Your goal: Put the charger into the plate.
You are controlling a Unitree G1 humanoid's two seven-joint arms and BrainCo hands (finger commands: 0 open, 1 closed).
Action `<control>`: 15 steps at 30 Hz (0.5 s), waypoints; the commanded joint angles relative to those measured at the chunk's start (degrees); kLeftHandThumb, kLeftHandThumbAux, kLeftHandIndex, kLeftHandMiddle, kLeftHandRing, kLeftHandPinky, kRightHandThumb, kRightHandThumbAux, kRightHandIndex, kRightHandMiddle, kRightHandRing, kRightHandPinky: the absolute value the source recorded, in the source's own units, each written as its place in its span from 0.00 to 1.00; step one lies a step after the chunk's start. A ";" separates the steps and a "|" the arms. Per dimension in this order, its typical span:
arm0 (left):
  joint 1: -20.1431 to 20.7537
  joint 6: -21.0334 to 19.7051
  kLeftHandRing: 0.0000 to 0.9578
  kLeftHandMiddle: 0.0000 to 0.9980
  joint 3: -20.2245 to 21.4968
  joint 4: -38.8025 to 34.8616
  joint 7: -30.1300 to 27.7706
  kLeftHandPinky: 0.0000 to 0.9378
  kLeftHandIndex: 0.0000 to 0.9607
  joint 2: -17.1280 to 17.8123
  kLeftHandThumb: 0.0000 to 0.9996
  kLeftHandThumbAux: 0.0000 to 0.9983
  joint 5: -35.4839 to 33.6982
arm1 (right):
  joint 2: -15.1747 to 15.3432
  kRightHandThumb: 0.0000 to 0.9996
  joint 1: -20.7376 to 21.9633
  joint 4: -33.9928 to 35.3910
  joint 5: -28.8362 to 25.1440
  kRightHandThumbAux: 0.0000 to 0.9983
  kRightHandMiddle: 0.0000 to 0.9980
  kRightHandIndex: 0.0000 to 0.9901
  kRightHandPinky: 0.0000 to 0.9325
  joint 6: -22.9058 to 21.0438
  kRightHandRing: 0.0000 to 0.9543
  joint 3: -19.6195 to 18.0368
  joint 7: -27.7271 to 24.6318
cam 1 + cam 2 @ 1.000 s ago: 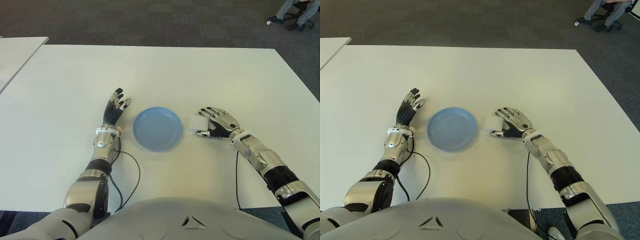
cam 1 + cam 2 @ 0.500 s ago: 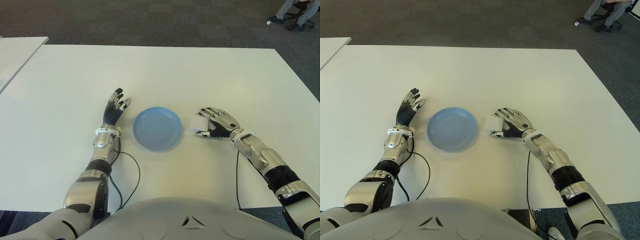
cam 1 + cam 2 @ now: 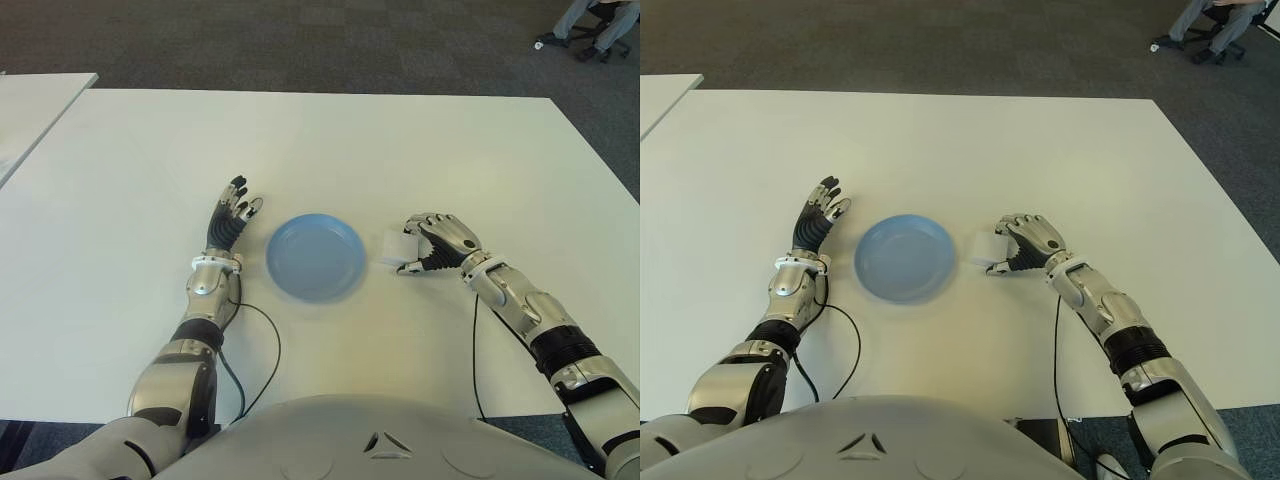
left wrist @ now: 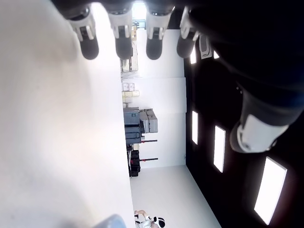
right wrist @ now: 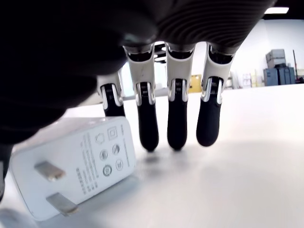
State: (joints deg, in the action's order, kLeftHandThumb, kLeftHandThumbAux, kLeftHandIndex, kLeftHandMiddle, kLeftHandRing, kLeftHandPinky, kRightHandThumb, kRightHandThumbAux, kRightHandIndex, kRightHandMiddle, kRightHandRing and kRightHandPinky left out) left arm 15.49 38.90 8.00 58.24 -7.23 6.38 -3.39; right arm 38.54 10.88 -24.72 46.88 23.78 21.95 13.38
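Observation:
A round blue plate lies on the white table in front of me. Just right of it lies a white charger, prongs showing in the right wrist view. My right hand is curled over the charger from the right. Its thumb is on the near side and its index finger on the far edge, while the other fingertips touch the table beside it. The charger still lies flat on the table. My left hand shows idle left of the plate, fingers straight and spread.
A thin black cable runs from my left forearm toward the near table edge. Another white table stands at the far left. A person's legs by a chair show on the dark carpet at the far right.
My right hand's fingers have curled down and in around the charger; a second ago they lay flatter and spread. The charger, plate and left hand have not moved.

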 commanded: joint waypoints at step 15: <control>-3.15 -1.41 0.05 0.08 -0.09 2.44 0.35 0.03 0.05 -1.98 0.00 0.55 0.12 | -0.10 0.74 -0.54 0.11 2.80 0.71 0.88 0.44 0.94 -0.03 0.92 -0.16 5.01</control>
State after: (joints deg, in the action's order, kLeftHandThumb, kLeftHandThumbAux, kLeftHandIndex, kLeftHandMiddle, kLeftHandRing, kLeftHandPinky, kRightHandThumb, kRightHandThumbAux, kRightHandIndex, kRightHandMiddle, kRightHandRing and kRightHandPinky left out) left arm 15.37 39.60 8.14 58.24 -7.19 5.95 -3.42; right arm 38.09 10.36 -24.20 49.09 23.50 21.63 17.85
